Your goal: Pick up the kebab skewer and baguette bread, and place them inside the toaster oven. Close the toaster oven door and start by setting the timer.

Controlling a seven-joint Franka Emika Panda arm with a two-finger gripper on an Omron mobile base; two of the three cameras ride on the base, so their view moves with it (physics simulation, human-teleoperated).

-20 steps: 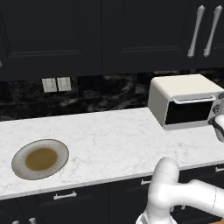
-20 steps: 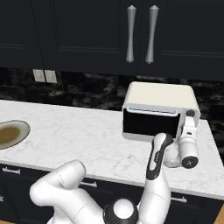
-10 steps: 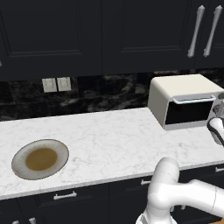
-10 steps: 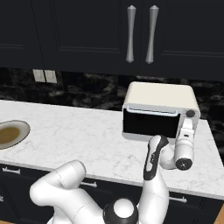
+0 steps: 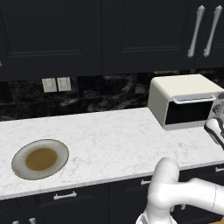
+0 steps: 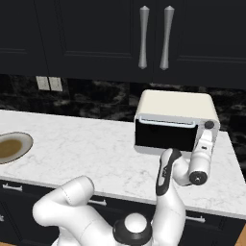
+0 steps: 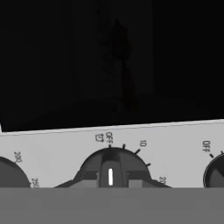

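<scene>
On the counter (image 5: 109, 135), in the left base view, the toaster oven (image 5: 183, 98) stands at the right with its door (image 5: 190, 111) shut; a plate (image 5: 40, 158) lies far left. In the right base view, the gripper (image 6: 207, 137) meets the oven's knob column. In the hand view, the jaws pinch the middle knob (image 7: 110, 168), marked OFF.

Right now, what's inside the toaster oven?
The toaster oven is shut: its door is up, and the dark glass hides the interior, so no skewer or bread can be made out. The plate holds only a brown smear.
</scene>
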